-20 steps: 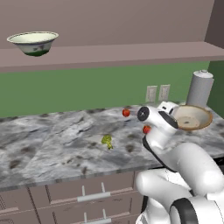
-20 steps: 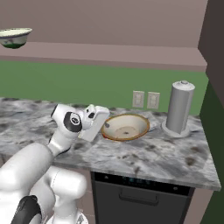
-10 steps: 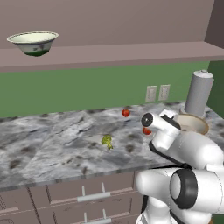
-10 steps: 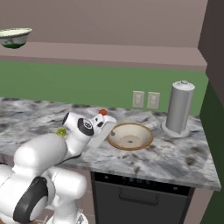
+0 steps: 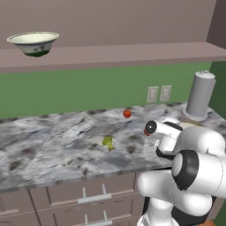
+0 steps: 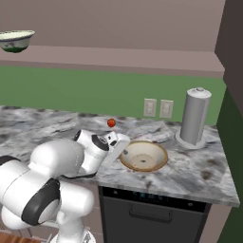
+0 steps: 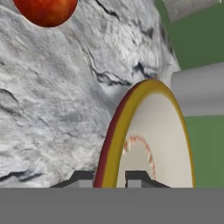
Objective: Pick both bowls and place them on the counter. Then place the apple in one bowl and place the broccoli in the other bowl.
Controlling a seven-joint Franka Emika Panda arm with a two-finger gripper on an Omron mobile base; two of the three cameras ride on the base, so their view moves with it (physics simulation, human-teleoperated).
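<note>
the claw (image 7: 110,175) is nearly shut, pinched on the rim of the tan bowl (image 6: 143,155), one fingertip (image 7: 82,176) on the outside of the rim and the other just inside it. in the right base view the tan bowl looks set down on the counter (image 6: 199,173), or very close to it, just beside the grey canister (image 6: 193,117); whether the bottom is fully resting can't be told.

what could go wrong, as a guess: if the rim is let go while the bowl is tilted or not quite down, it could rock or slide toward the canister, or toward the front edge, which isn't far off. a thin rim pinch like this is also easy to twist, so any sideways pull on the way out could drag the bowl along.

the other bowl (image 5: 33,43), the cream and green one, sits up on the mauve shelf (image 5: 132,53), well apart from everything else, so a long high reach is probably needed and it could be knocked off.

the broccoli (image 5: 107,142) lies mid-counter. a small red fruit (image 5: 127,114) lies near the back wall and one (image 7: 45,10) shows close in the hand view; which is the apple can't be told, so the wrong one could get picked.
</note>
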